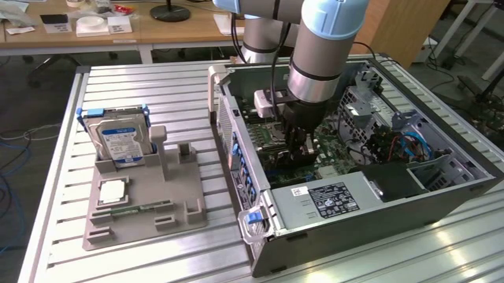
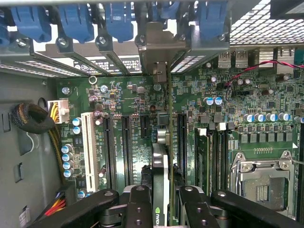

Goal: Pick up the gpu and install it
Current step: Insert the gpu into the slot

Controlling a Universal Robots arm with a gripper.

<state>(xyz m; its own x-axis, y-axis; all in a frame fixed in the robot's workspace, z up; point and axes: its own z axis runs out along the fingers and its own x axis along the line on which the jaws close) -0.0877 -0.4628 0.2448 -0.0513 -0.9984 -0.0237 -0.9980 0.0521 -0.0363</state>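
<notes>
The gpu (image 2: 161, 164) stands edge-on between my fingers, a thin dark card with a green logo near the grip. Its silver bracket (image 2: 154, 50) reaches the rear slot openings of the open computer case (image 1: 236, 127). My gripper (image 2: 161, 202) is shut on the gpu, its black fingers (image 2: 137, 204) pressed on both faces. The card hangs over the green motherboard (image 2: 118, 95), in line with the long black slots (image 2: 127, 142). I cannot tell whether it touches a slot. In the exterior view my gripper (image 1: 301, 150) is deep inside the case, low over the board.
Blue slot latches (image 2: 76, 21) line the case's rear wall. A power supply (image 1: 331, 200) and blue cables (image 1: 405, 144) crowd the case. On the exterior view's left, a grey holder (image 1: 150, 203) carries a hard drive (image 1: 118, 138) and a memory stick (image 1: 138, 207).
</notes>
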